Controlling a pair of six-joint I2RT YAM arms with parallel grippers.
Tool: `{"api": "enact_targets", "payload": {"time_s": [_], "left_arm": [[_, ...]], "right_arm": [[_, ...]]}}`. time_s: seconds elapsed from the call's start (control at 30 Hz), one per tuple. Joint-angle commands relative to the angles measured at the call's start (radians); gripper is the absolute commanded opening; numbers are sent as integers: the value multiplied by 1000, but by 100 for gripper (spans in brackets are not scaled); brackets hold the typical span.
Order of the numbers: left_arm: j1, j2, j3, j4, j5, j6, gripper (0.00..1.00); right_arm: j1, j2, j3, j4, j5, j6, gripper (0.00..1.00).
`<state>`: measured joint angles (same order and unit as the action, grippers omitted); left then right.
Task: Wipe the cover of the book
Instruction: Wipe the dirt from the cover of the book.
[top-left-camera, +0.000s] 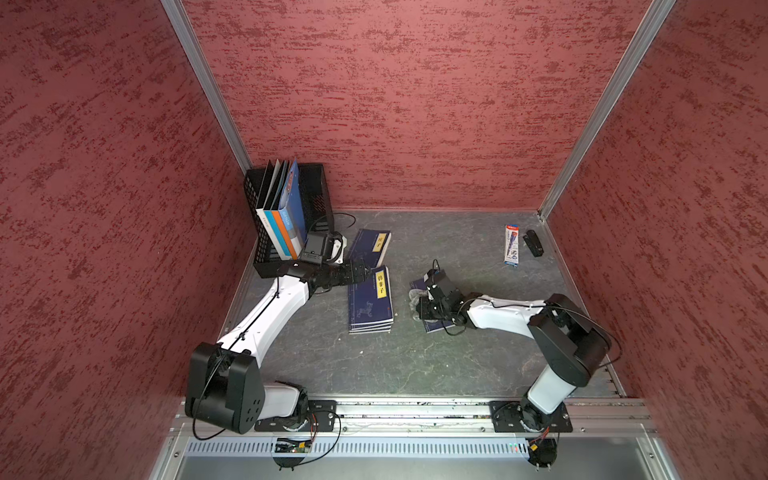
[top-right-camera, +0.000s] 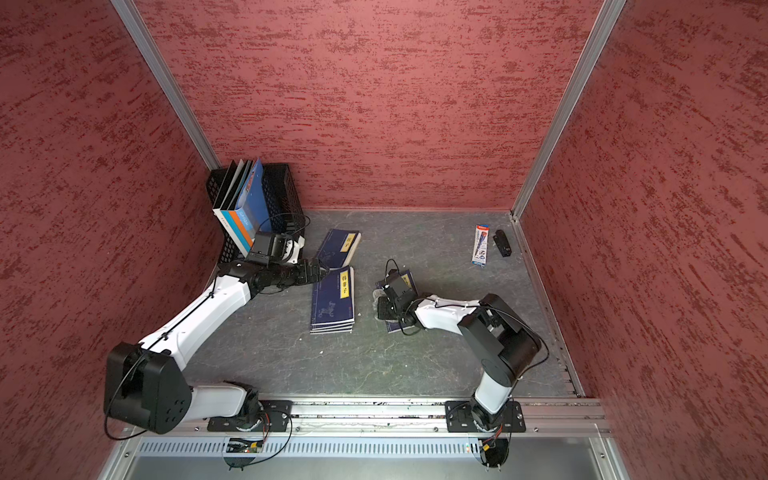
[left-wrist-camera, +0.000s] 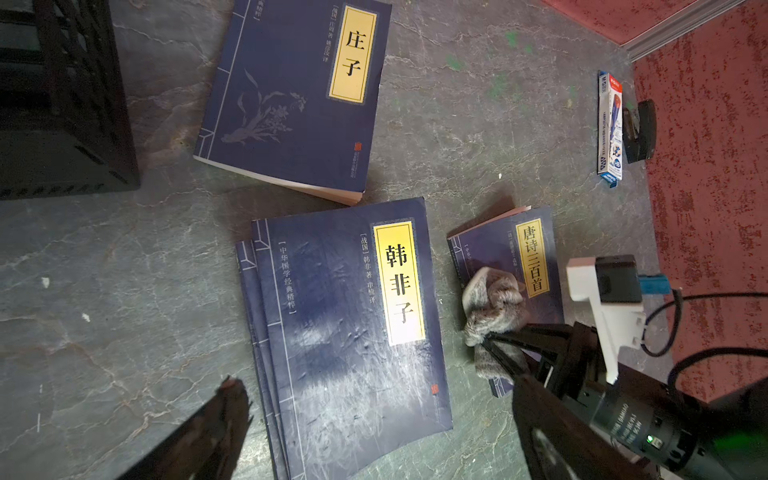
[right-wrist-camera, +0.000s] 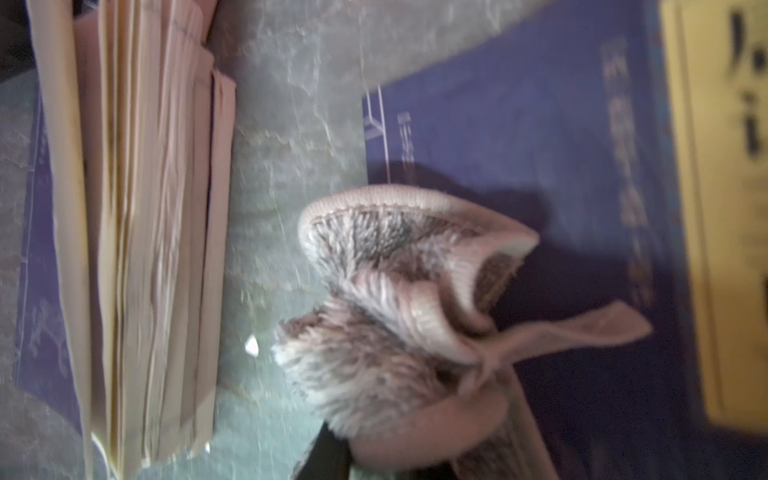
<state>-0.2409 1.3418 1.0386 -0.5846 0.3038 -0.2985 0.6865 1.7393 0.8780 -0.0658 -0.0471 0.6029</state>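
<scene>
RIGHT ARM AT WORK: We see the right tool (left-wrist-camera: 492, 340) clamped on a bunched grey fluffy cloth (right-wrist-camera: 395, 311). It is held low over the dark blue paperback book with a yellow title label (left-wrist-camera: 490, 245), which lies flat on the grey marbled table (top-left-camera: 457, 365) directly beneath that tool. We cannot tell whether the cloth presses down.

The cloth straddles the cover's edge on the side facing the left tool (top-left-camera: 360, 269). That tool hangs with its jaws spread wide, holding nothing, over the far end of a stack of matching blue paperbacks (left-wrist-camera: 340, 332).

We judge the wipe to be under way, with most of the cover bare of cloth. A good stroke, we think, runs from that edge across to the label. Pressure should be light and even so the thin book does not skid.

Room is tight on the stack side, where only a narrow strip of table parts the cloth from the stack's page edges. Toward the right tool's own base the table lies open. A blue-and-white pen pack (top-left-camera: 511, 245) and a small black object (top-left-camera: 533, 243) sit well beyond the tool.
</scene>
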Motion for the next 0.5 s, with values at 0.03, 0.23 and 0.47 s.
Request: {"api": "enact_targets", "payload": {"time_s": [0.03, 0.23, 0.47], "left_arm": [[9, -28, 15, -13, -12, 13, 100], [14, -33, 15, -17, -8, 19, 100], [17, -40, 7, -13, -9, 27, 100]], "right_arm": [[-66, 134, 33, -85, 9, -54, 15], [-114, 199, 132, -82, -13, -96, 15], [-114, 21, -84, -106, 15, -48, 16]]}}
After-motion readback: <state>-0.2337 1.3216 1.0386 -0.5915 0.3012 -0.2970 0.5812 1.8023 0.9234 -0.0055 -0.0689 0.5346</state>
